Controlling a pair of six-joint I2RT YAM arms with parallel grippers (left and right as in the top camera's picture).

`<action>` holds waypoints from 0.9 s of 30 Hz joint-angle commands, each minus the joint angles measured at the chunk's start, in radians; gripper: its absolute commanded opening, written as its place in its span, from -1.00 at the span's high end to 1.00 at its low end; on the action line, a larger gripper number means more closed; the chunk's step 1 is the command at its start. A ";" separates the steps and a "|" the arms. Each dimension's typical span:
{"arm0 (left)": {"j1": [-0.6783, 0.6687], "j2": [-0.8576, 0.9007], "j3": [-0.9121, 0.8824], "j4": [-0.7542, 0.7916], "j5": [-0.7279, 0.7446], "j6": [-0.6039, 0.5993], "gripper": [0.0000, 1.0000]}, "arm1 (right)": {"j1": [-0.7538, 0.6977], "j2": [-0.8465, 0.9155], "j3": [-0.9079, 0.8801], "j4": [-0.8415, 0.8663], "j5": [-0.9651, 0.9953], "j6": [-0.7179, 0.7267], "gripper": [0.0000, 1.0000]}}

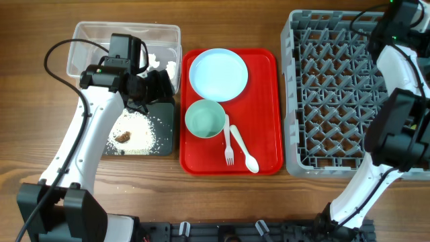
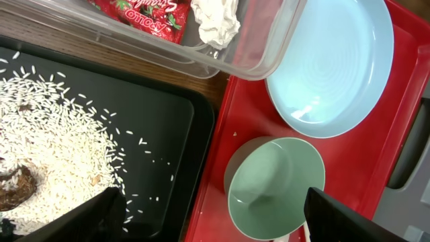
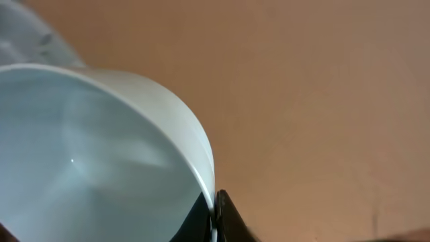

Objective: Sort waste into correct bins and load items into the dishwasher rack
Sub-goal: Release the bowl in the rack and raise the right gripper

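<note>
The left pincer [image 2: 215,218] hangs with its jaws spread wide and empty. The pale green bowl [image 2: 275,185] sits off to one side of it on the red tray [image 2: 218,154], with the light blue plate [image 2: 329,64] just beyond. To its side, rice [image 2: 60,134] lies in the black tray [image 2: 168,128], and the red wrapper [image 2: 144,13] and tissue [image 2: 215,20] lie in the clear tub [image 2: 262,54], so the waste looks sorted. The right pincer [image 3: 213,214] pinches the light blue bowl [image 3: 87,154] by its thin rim, which suits a narrow grip. It is by the far corner of the dishwasher rack [image 1: 336,94], probably for seating the bowl among the pegs.
</note>
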 commanded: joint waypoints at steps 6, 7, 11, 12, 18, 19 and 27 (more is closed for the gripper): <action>0.003 -0.011 0.000 -0.009 -0.009 0.005 -0.73 | -0.043 0.020 -0.016 0.061 0.064 -0.131 0.91; 0.003 -0.011 0.000 -0.009 -0.009 0.005 -0.73 | -0.043 0.021 -0.027 0.060 0.053 -0.131 0.91; 0.003 -0.011 0.000 -0.009 -0.009 0.004 -0.73 | -0.048 0.026 -0.065 0.060 0.023 -0.116 0.91; 0.003 -0.011 0.000 -0.009 -0.009 0.005 -0.72 | -0.048 0.032 -0.069 0.060 0.023 -0.109 0.91; 0.003 -0.011 0.000 -0.008 -0.009 0.005 -0.72 | -0.011 0.042 -0.069 0.058 -0.026 -0.106 0.92; 0.003 -0.011 0.000 -0.009 -0.009 0.005 -0.73 | 0.001 0.042 -0.069 0.064 -0.026 -0.105 0.91; 0.003 -0.011 0.000 -0.009 -0.009 0.005 -0.73 | 0.080 0.042 -0.069 0.066 -0.014 -0.110 0.44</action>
